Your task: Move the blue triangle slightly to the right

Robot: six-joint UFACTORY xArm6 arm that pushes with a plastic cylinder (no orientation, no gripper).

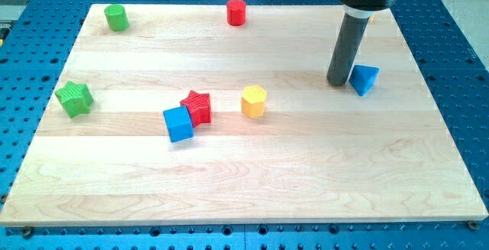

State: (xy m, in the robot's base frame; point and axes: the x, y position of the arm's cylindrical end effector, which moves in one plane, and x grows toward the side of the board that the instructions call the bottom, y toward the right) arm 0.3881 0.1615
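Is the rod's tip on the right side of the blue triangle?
No, my tip sits just left of the blue triangle.

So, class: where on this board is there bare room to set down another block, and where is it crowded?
Free: the wide strip along the view's bottom, below the blue cube and yellow block. Crowded: the blue cube touches the red star; my tip sits beside the blue triangle.
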